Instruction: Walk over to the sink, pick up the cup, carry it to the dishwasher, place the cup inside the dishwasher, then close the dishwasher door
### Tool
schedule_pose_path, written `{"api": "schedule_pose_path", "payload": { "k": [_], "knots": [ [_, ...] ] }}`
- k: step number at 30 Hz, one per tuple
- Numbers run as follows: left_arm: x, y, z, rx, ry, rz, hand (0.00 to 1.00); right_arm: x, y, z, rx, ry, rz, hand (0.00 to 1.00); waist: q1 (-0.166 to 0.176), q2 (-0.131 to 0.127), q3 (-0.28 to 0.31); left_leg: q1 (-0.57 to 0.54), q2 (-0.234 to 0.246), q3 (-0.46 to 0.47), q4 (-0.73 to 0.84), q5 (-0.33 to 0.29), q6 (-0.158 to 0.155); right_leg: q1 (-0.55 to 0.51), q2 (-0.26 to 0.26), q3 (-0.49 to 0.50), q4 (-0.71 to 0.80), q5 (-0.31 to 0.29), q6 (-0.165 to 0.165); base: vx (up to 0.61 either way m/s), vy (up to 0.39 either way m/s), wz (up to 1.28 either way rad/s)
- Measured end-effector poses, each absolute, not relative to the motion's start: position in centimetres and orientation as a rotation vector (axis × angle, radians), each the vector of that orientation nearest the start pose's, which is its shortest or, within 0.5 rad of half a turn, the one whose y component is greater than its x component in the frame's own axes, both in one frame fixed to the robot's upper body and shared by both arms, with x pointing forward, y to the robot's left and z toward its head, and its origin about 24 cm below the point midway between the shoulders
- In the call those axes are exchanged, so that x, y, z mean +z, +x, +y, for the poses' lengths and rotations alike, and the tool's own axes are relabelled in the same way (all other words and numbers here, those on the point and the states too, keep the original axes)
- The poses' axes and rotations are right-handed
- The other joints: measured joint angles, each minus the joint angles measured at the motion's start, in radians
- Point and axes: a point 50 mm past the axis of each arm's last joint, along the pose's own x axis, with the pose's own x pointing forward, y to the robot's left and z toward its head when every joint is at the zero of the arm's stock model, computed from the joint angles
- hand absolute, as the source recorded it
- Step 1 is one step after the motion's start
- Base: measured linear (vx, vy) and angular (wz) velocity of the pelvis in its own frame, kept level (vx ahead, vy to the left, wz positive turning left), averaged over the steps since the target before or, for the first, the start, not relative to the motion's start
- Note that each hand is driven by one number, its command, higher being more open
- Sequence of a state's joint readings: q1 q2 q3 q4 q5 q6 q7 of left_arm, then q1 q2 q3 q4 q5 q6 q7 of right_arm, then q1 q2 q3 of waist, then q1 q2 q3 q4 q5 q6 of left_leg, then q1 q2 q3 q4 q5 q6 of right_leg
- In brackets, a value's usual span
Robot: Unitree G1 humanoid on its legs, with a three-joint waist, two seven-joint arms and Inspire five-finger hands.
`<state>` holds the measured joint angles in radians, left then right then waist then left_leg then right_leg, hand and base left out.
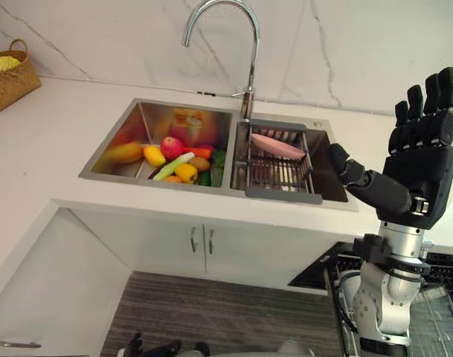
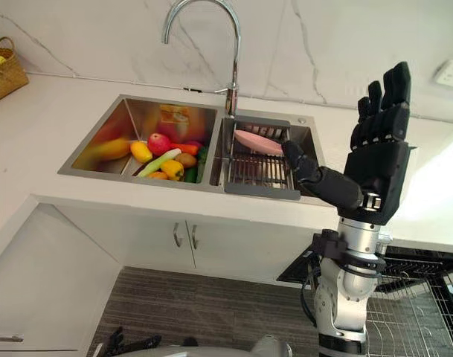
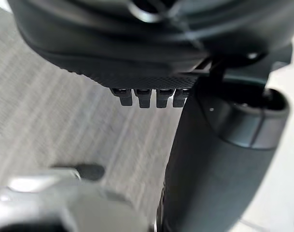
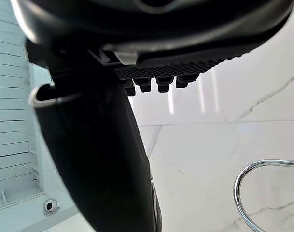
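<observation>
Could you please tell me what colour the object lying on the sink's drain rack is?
Pink. The object shows best in the left eye view.

Bright, even light throughout. The white counter (image 2: 434,197) washes out to glare at its right end. In the right wrist view the marble wall (image 4: 202,96) carries vertical bright streaks. The tap (image 1: 254,59) shows thin white highlights. The steel sink (image 1: 133,123) mirrors the colours of the fruit (image 1: 174,160) on its walls. Shadows are soft, and the floor (image 1: 211,312) below the cupboards (image 1: 204,245) is dimmer. The right hand (image 1: 423,149) reads near black.
</observation>
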<state>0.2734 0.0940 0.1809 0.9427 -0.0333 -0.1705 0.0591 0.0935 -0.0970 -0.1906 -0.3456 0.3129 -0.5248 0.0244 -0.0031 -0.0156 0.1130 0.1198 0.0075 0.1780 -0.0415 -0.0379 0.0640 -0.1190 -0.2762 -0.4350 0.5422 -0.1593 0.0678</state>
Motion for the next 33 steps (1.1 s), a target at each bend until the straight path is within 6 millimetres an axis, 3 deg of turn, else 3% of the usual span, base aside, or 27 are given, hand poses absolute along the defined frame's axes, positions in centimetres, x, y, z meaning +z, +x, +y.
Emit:
{"api": "schedule_pose_path", "payload": {
  "k": [2, 3, 4, 5, 8, 11, 19, 20, 22, 23, 24, 25, 28, 30, 31, 33],
  "knots": [
    [-15.3, 5.2, 22.3, 0.329, 0.043, 1.014, 1.00, 14.7, 19.8, -21.5, -0.183, 0.127, -0.809, 1.00, -0.006, -0.009, -0.001, 0.006, 0.004, 0.012, 0.017, -0.024, -0.024, -0.015, 0.012, -0.014, -0.143, 0.038, -0.022, 0.12, -0.065, -0.16],
    [-15.2, 5.3, 22.7, 0.324, 0.050, 1.007, 1.00, 14.7, 19.7, -21.4, -0.195, 0.141, -0.812, 1.00, -0.011, -0.030, 0.007, 0.005, -0.003, 0.021, 0.050, -0.056, -0.040, -0.002, 0.017, -0.002, -0.241, 0.156, -0.026, 0.10, -0.098, -0.20],
    [-15.2, 5.3, 22.8, 0.321, 0.051, 1.009, 1.00, 14.6, 19.7, -21.5, -0.206, 0.146, -0.811, 1.00, -0.012, -0.032, 0.012, 0.007, 0.003, 0.024, 0.067, -0.076, -0.048, 0.020, 0.021, 0.009, -0.262, 0.139, 0.001, 0.11, -0.183, -0.31],
    [-15.3, 5.3, 22.5, 0.323, 0.038, 1.008, 1.00, 14.5, 19.5, -21.7, -0.225, 0.152, -0.806, 1.00, -0.013, -0.015, 0.013, 0.006, 0.035, 0.039, 0.094, -0.105, -0.072, 0.056, 0.066, 0.008, -0.334, 0.139, 0.004, 0.11, -0.197, -0.33],
    [-15.3, 5.7, 22.3, 0.311, 0.040, 1.001, 1.00, 14.6, 18.7, -23.0, -0.314, 0.139, -0.814, 1.00, -0.020, 0.002, 0.007, 0.021, 0.088, 0.057, 0.103, -0.121, -0.093, 0.114, 0.140, 0.000, -0.436, 0.165, -0.010, 0.14, -0.175, -0.19],
    [-15.3, 5.9, 22.2, 0.339, 0.028, 0.990, 1.00, 15.7, 18.0, -23.2, -0.350, 0.131, -0.867, 1.00, -0.025, 0.006, 0.000, 0.033, 0.111, 0.080, 0.101, -0.128, -0.109, 0.139, 0.178, 0.008, -0.496, 0.196, -0.019, 0.11, -0.071, -0.16],
    [-15.2, 5.6, 22.4, 0.470, 0.115, 0.990, 1.00, 16.3, 17.9, -22.9, -0.317, 0.111, -0.882, 1.00, -0.025, 0.007, -0.001, 0.056, 0.100, 0.155, 0.103, -0.138, -0.125, 0.167, 0.195, 0.076, -0.592, 0.241, -0.009, 0.02, 0.019, -0.24],
    [-15.2, 5.4, 22.5, 0.489, 0.104, 0.995, 1.00, 16.2, 17.9, -22.9, -0.304, 0.132, -0.878, 1.00, -0.020, 0.009, 0.000, 0.052, 0.105, 0.167, 0.132, -0.148, -0.138, 0.167, 0.198, 0.090, -0.593, 0.239, -0.010, -0.02, -0.021, -0.45],
    [-15.4, 4.6, 22.7, 0.545, 0.062, 1.017, 1.00, 16.0, 18.1, -22.8, -0.273, 0.141, -0.866, 1.00, -0.012, 0.010, 0.004, -0.017, 0.143, 0.185, 0.336, -0.199, -0.164, 0.176, 0.203, 0.123, -0.589, 0.209, -0.021, -0.02, -0.059, -0.40],
    [-15.5, 4.4, 22.7, 0.561, 0.053, 1.021, 1.00, 15.9, 18.2, -22.6, -0.260, 0.156, -0.866, 1.00, -0.011, 0.013, 0.008, -0.048, 0.162, 0.186, 0.425, -0.210, -0.149, 0.182, 0.207, 0.130, -0.589, 0.200, -0.019, -0.04, -0.092, -0.30],
    [-15.5, 3.7, 22.6, 0.590, 0.035, 1.033, 1.00, 15.8, 18.4, -22.1, -0.227, 0.181, -0.862, 1.00, -0.013, 0.028, 0.017, -0.124, 0.206, 0.163, 0.631, -0.208, -0.140, 0.207, 0.221, 0.149, -0.590, 0.187, -0.038, -0.02, -0.053, -0.31],
    [-15.6, 3.5, 22.3, 0.603, 0.018, 1.033, 1.00, 15.8, 18.4, -22.0, -0.217, 0.179, -0.859, 1.00, -0.008, 0.028, 0.022, -0.145, 0.215, 0.138, 0.683, -0.225, -0.146, 0.220, 0.224, 0.158, -0.591, 0.182, -0.041, -0.01, -0.030, -0.27],
    [-15.3, 4.1, 22.0, 0.598, 0.015, 0.993, 1.00, 15.9, 18.6, -21.9, -0.203, 0.204, -0.867, 1.00, 0.005, 0.029, 0.024, -0.210, 0.178, 0.148, 0.531, -0.259, -0.129, 0.226, 0.192, 0.169, -0.597, 0.176, -0.042, 0.02, 0.060, -0.12],
    [-15.1, 4.4, 21.8, 0.595, 0.020, 0.970, 1.00, 15.8, 18.6, -21.8, -0.190, 0.237, -0.858, 1.00, 0.009, 0.033, 0.024, -0.246, 0.192, 0.239, 0.412, -0.231, -0.121, 0.242, 0.173, 0.161, -0.613, 0.172, -0.035, 0.04, 0.052, -0.04],
    [-15.0, 4.1, 21.4, 0.591, 0.033, 0.962, 1.00, 15.5, 18.4, -21.5, -0.174, 0.265, -0.841, 1.00, 0.016, 0.043, 0.020, -0.242, 0.195, 0.258, 0.407, -0.182, -0.112, 0.267, 0.169, 0.161, -0.624, 0.165, -0.025, 0.12, 0.103, -0.08],
    [-14.9, 3.7, 21.2, 0.579, 0.054, 0.962, 1.00, 15.3, 18.0, -20.4, -0.134, 0.297, -0.832, 1.00, 0.018, 0.045, 0.018, -0.230, 0.172, 0.233, 0.398, -0.145, -0.078, 0.284, 0.156, 0.177, -0.622, 0.161, -0.011, 0.18, 0.148, -0.17]
  ]
}}
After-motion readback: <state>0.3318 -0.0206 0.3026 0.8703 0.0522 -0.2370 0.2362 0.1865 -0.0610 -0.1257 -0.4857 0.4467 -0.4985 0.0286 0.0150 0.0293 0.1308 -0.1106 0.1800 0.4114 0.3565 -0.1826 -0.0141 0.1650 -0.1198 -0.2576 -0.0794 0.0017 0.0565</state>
